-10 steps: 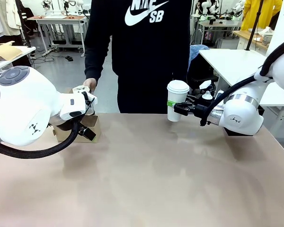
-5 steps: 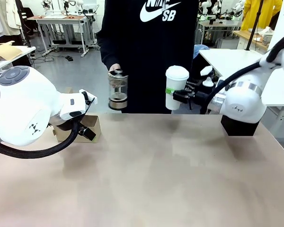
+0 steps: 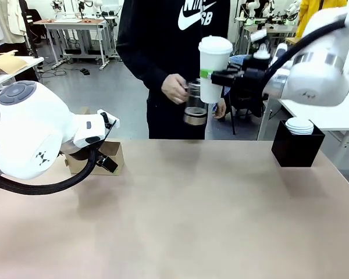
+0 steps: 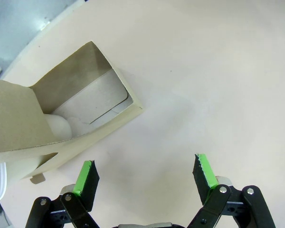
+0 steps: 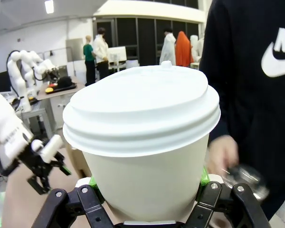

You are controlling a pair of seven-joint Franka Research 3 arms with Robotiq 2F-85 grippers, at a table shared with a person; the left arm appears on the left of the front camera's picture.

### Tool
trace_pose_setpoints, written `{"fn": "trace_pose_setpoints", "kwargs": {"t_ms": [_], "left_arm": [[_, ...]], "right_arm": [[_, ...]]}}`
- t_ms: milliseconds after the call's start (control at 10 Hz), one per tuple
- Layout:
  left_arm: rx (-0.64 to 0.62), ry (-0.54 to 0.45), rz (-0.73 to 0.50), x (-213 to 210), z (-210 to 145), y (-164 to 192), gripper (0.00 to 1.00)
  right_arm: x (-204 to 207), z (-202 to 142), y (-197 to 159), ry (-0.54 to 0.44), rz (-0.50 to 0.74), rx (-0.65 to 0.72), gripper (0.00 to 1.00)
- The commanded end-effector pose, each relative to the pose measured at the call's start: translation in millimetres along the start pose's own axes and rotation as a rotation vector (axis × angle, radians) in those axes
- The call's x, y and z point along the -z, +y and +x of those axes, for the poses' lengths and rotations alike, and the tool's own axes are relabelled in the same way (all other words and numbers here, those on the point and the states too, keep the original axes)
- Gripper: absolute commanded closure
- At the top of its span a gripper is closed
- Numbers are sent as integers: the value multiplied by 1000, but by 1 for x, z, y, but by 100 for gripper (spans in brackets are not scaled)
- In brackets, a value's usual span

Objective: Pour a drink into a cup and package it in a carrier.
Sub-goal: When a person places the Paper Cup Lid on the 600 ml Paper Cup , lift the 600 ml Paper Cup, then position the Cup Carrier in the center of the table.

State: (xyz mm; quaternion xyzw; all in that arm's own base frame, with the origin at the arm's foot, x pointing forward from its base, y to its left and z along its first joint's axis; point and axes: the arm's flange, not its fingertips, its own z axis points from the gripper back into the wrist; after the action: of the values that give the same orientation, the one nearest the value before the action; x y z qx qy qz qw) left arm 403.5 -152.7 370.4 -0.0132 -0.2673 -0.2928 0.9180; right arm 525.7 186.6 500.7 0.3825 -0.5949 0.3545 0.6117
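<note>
The cup (image 3: 216, 58) is plain white, the carrier (image 3: 116, 157) brown, the box (image 3: 296, 150) black, the table (image 3: 192, 221) beige.

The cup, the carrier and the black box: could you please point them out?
cup (image 3: 215, 64): front view, its side wall.
carrier (image 4: 71, 78): left wrist view, inner cardboard wall.
black box (image 3: 295, 150): front view, front face.

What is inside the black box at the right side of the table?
White lids stick up out of the black box. Its opaque walls hide how far down the stack goes and anything else inside.
</note>
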Motion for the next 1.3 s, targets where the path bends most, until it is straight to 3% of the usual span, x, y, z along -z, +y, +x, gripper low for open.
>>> {"fn": "trace_pose_setpoints", "kwargs": {"t_ms": [0, 300, 400, 500, 1200], "left_arm": [[-2, 0, -1, 0, 0, 1, 0], [-2, 0, -1, 0, 0, 1, 0], [-2, 0, -1, 0, 0, 1, 0], [-2, 0, -1, 0, 0, 1, 0], [-2, 0, -1, 0, 0, 1, 0]], "right_arm": [[0, 36, 22, 70, 8, 21, 19], [-19, 69, 41, 57, 37, 15, 19], [-27, 63, 32, 22, 57, 12, 19], [-6, 67, 42, 47, 24, -3, 19], [-6, 67, 42, 47, 24, -3, 19]]}}
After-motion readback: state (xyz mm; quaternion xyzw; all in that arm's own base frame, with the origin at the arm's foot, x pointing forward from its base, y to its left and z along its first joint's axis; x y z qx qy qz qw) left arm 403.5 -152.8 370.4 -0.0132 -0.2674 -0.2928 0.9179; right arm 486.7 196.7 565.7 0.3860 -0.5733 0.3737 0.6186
